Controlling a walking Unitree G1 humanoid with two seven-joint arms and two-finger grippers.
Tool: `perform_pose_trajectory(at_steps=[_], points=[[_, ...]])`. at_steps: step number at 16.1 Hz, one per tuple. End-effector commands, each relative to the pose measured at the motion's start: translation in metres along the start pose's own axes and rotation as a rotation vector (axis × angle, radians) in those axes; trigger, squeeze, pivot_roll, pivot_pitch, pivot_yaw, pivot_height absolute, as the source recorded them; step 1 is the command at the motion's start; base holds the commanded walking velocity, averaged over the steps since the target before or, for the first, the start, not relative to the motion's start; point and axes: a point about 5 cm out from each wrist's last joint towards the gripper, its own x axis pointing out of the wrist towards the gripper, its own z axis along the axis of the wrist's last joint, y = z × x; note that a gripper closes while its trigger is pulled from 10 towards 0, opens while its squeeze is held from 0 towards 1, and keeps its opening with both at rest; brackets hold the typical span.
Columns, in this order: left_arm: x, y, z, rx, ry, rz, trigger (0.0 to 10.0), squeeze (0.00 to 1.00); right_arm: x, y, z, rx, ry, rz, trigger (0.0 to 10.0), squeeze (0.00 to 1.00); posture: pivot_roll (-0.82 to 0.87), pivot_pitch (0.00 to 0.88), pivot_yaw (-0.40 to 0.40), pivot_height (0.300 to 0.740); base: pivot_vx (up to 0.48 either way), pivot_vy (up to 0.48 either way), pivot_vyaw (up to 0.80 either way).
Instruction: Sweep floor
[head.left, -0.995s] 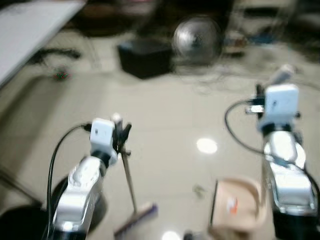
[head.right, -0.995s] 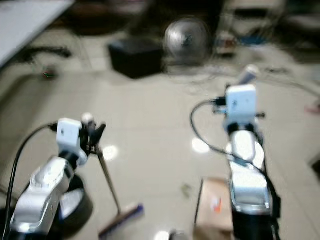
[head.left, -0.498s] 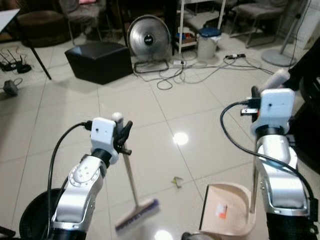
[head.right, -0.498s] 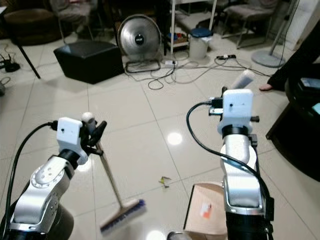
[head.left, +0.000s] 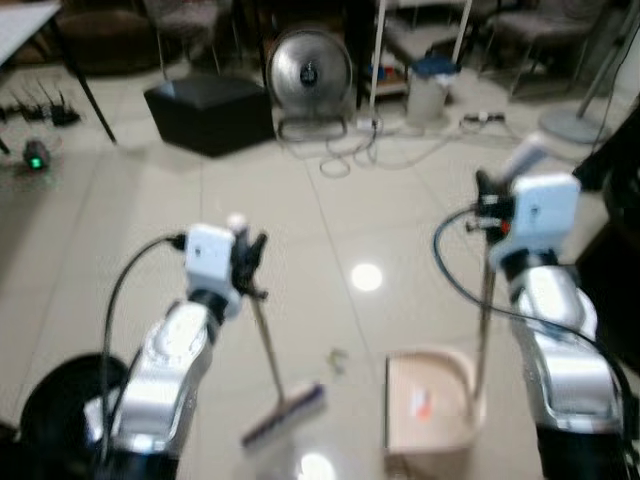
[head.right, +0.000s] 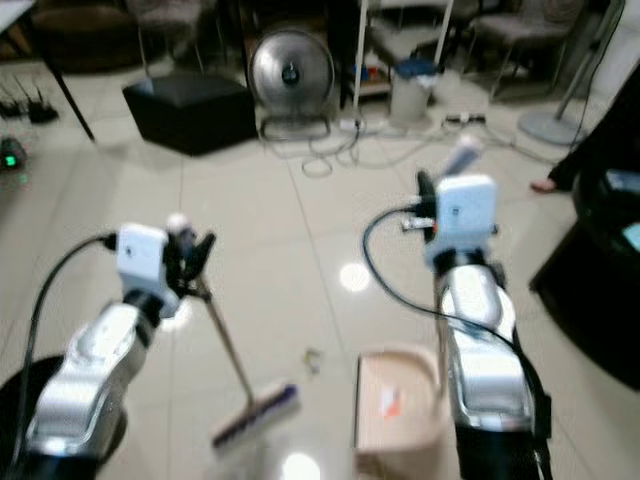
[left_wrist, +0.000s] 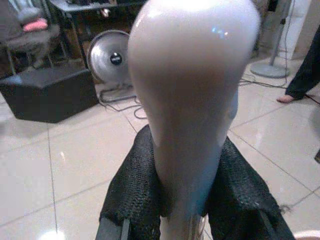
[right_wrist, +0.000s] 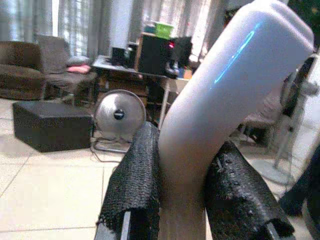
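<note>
— Around the broom (head.left: 268, 360) handle, my left gripper (head.left: 246, 262) is clamped. Brush head?
— On the tile, just left of the dustpan (head.left: 428, 398). My right gripper (head.left: 487, 190) clasps that dustpan's upright handle; a scrap (head.left: 338, 357) lies between them.

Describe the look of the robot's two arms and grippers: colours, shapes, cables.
Both arms are glossy silver with rounded, segmented shells. Each wrist carries a boxy white camera housing, with a black cable looping from it back along the arm. The left gripper and right gripper each have two long black fingers; their pads look coarse and mesh-textured in the wrist views.
</note>
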Motion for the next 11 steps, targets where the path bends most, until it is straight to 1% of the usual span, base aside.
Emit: perform_pose_trajectory(at_steps=[1, 2, 3, 4, 7, 8, 9, 11], points=[[0.002, 0.001, 0.011, 0.026, -0.039, 0.011, 10.0, 0.0, 0.001, -0.004, 0.01, -0.006, -0.06, 0.002, 10.0, 0.0, 0.0, 0.016, 0.054, 0.74, 0.0, -0.48, 0.0], [0.002, 0.002, 0.011, 0.028, -0.039, 0.014, 10.0, 0.0, 0.0, -0.006, 0.007, 0.003, -0.045, -0.012, 10.0, 0.0, 0.0, 0.018, 0.057, 0.74, 0.0, -0.48, 0.0], [0.001, 0.001, 0.011, 0.054, -0.037, 0.005, 10.0, 0.0, -0.001, -0.011, 0.003, 0.019, -0.02, -0.045, 10.0, 0.0, 0.0, 0.016, 0.063, 0.74, 0.0, -0.48, 0.0], [0.003, 0.0, 0.012, 0.06, -0.04, 0.0, 10.0, 0.0, -0.001, -0.013, 0.003, 0.034, -0.021, -0.06, 10.0, 0.0, 0.0, 0.02, 0.065, 0.74, 0.0, -0.469, 0.0], [0.005, 0.0, 0.013, 0.06, -0.042, 0.0, 10.0, 0.0, -0.003, -0.015, 0.002, 0.031, -0.022, -0.069, 10.0, 0.0, 0.0, 0.022, 0.07, 0.74, 0.0, -0.451, 0.0], [0.006, -0.001, 0.016, 0.08, -0.067, 0.004, 10.0, 0.0, -0.004, -0.015, 0.002, 0.033, -0.02, -0.072, 10.0, 0.0, 0.0, 0.021, 0.067, 0.74, 0.0, -0.334, 0.0], [0.006, -0.001, 0.022, 0.081, -0.101, 0.004, 10.0, 0.0, -0.005, -0.014, 0.0, 0.041, -0.012, -0.071, 10.0, 0.0, 0.0, 0.022, 0.065, 0.74, 0.0, 0.0, 0.0], [0.007, 0.001, 0.024, 0.073, -0.1, 0.001, 10.0, 0.0, -0.008, -0.009, -0.002, 0.061, -0.002, -0.06, 10.0, 0.0, 0.0, 0.022, 0.066, 0.74, 0.0, 0.461, 0.0]])
